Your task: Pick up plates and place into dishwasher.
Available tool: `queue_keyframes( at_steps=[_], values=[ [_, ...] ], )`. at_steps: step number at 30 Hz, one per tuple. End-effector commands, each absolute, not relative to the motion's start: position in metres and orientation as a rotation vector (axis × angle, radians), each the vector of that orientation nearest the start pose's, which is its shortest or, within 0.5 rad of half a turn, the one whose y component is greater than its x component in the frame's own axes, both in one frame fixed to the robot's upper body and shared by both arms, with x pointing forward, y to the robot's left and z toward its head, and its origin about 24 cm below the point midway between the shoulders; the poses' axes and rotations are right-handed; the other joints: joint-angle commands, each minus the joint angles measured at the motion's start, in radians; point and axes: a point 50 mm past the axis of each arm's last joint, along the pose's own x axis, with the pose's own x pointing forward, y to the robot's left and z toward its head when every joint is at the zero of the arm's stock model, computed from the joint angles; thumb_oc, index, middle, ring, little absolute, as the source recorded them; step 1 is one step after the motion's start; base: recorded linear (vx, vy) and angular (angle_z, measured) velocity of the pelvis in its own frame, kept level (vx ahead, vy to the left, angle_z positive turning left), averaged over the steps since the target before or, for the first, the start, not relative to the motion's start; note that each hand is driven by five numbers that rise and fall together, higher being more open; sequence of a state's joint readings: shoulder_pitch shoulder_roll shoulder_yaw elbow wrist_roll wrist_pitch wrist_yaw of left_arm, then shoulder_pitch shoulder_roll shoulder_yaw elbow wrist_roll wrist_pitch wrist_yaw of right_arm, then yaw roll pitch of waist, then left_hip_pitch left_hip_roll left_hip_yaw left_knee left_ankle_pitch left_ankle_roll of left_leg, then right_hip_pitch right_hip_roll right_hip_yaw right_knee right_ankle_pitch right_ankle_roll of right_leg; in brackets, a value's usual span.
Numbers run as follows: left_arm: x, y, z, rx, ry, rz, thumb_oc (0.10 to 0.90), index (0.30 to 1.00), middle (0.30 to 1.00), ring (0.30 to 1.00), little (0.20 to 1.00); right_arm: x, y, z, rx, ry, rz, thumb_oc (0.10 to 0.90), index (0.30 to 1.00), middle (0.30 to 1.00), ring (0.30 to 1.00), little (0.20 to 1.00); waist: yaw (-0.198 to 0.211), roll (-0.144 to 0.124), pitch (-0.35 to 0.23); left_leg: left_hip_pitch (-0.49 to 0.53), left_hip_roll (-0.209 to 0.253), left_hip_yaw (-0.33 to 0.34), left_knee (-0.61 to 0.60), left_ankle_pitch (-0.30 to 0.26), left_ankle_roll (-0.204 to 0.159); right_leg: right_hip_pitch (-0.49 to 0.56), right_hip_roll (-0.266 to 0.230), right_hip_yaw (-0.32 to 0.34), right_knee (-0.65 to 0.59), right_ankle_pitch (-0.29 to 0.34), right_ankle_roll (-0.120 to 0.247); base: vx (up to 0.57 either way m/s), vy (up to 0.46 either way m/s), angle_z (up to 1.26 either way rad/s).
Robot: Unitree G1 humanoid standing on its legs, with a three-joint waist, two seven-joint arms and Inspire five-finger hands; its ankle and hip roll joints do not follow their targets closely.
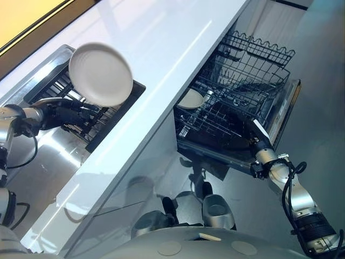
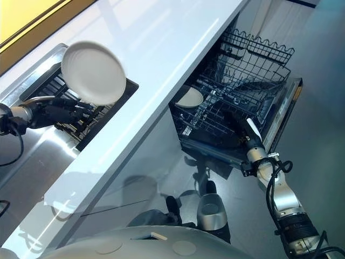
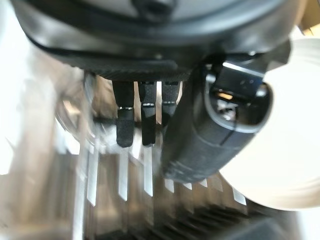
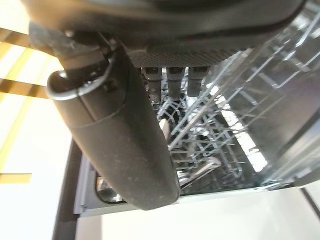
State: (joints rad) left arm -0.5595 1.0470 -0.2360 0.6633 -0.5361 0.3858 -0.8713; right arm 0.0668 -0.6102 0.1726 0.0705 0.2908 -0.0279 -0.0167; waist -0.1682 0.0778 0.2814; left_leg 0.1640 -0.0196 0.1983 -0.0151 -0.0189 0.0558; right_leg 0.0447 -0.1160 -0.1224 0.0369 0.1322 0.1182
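Observation:
A white plate (image 1: 100,74) stands tilted on its edge over the dark dish rack (image 1: 113,116) in the sink. My left hand (image 1: 69,114) reaches in low from the left with its fingers (image 3: 125,122) straight, just under the plate's lower edge. In the left wrist view the plate (image 3: 285,150) lies beside the thumb, outside the grasp, and I cannot tell if they touch. A second white plate (image 1: 191,99) sits in the pulled-out lower dishwasher rack (image 1: 226,121). My right hand (image 1: 257,140) hovers open at that rack's front edge and holds nothing; its fingers (image 4: 172,80) point into the wires.
A long white counter (image 1: 161,48) runs between the steel sink (image 1: 43,162) and the dishwasher. The upper wire rack (image 1: 259,54) is also pulled out, above the lower one. The open dishwasher door (image 1: 288,108) stands to the right of the racks.

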Motion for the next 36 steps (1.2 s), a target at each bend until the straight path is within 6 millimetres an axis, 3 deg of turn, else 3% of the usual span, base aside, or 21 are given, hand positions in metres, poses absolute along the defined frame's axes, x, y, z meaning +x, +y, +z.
queue_keyframes(
  at_steps=[1,6,13,20,24,25,26,27,31,36],
  values=[
    [0.312,0.294,0.129,0.036,0.370,-0.712,0.100,0.300,0.300,0.300,0.200,0.255,-0.218,0.072,-0.311,-0.059,0.143,0.800,0.900,0.900,0.900,0.900,-0.025,0.019,-0.094,-0.078,-0.055,-0.026,-0.005,-0.035,-0.017,-0.082,0.069,0.004,0.102,-0.170,0.064,-0.01,-0.034,0.03],
    [0.318,0.290,0.136,0.025,0.250,-0.664,0.100,0.300,0.300,0.300,0.200,0.257,-0.215,0.072,-0.303,-0.060,0.148,0.800,0.900,0.900,0.900,0.900,-0.022,0.013,-0.102,-0.078,-0.053,-0.029,-0.004,-0.031,-0.020,-0.080,0.070,0.000,0.104,-0.173,0.058,-0.02,-0.036,0.00],
    [0.315,0.316,0.138,0.032,0.101,-0.338,0.100,0.300,0.300,0.300,0.200,0.254,-0.214,0.070,-0.288,-0.079,0.143,0.800,0.900,0.900,0.900,0.900,-0.009,0.003,-0.119,-0.071,-0.052,-0.036,-0.013,-0.025,-0.022,-0.065,0.075,-0.003,0.093,-0.176,0.049,-0.03,-0.049,0.01],
    [0.297,0.339,0.125,0.108,0.018,-0.087,0.100,0.300,0.300,0.300,0.200,0.251,-0.215,0.072,-0.275,-0.111,0.138,0.800,0.900,0.900,0.900,0.900,0.013,-0.016,-0.127,-0.071,-0.050,-0.056,-0.021,-0.012,-0.028,-0.052,0.084,-0.009,0.078,-0.175,0.038,-0.06,-0.062,-0.01],
    [0.290,0.351,0.133,0.216,-0.063,0.082,0.100,0.300,0.300,0.300,0.200,0.251,-0.219,0.074,-0.273,-0.126,0.131,0.800,0.900,0.900,0.900,0.900,0.023,-0.024,-0.137,-0.067,-0.046,-0.066,-0.032,-0.004,-0.034,-0.038,0.093,-0.011,0.063,-0.175,0.030,-0.04,-0.060,0.05],
    [0.289,0.352,0.135,0.246,-0.083,0.110,0.276,0.451,0.451,0.451,0.376,0.250,-0.220,0.075,-0.273,-0.127,0.129,0.800,0.900,0.900,0.900,0.900,0.024,-0.024,-0.137,-0.067,-0.045,-0.067,-0.033,-0.003,-0.035,-0.037,0.094,-0.012,0.061,-0.175,0.029,-0.04,-0.065,0.05],
    [0.288,0.354,0.141,0.281,-0.124,0.157,0.690,0.806,0.806,0.806,0.790,0.250,-0.221,0.075,-0.271,-0.129,0.125,0.800,0.900,0.900,0.900,0.900,0.025,-0.026,-0.138,-0.066,-0.045,-0.068,-0.036,-0.002,-0.036,-0.034,0.096,-0.011,0.058,-0.174,0.027,-0.04,-0.063,0.05],
    [0.286,0.358,0.152,0.274,-0.184,0.211,0.800,0.900,0.900,0.900,0.900,0.249,-0.223,0.076,-0.266,-0.131,0.117,0.800,0.900,0.900,0.900,0.900,0.028,-0.030,-0.140,-0.065,-0.044,-0.070,-0.038,0.001,-0.038,-0.030,0.099,-0.010,0.052,-0.173,0.025,-0.05,-0.088,0.07],
    [0.265,0.363,0.196,0.525,-0.475,0.495,0.800,0.900,0.900,0.900,0.900,0.246,-0.230,0.072,-0.242,-0.130,0.073,0.800,0.900,0.900,0.900,0.900,0.044,-0.045,-0.142,-0.067,-0.039,-0.082,-0.045,0.010,-0.046,-0.019,0.108,-0.008,0.039,-0.171,0.013,-0.05,-0.088,0.05],
    [0.251,0.360,0.211,0.687,-0.547,0.607,0.800,0.900,0.900,0.900,0.900,0.243,-0.234,0.071,-0.220,-0.122,0.052,0.800,0.900,0.900,0.900,0.900,0.053,-0.053,-0.142,-0.067,-0.033,-0.092,-0.045,0.013,-0.051,-0.011,0.114,-0.008,0.039,-0.179,0.004,-0.03,-0.056,0.20]
  ],
)
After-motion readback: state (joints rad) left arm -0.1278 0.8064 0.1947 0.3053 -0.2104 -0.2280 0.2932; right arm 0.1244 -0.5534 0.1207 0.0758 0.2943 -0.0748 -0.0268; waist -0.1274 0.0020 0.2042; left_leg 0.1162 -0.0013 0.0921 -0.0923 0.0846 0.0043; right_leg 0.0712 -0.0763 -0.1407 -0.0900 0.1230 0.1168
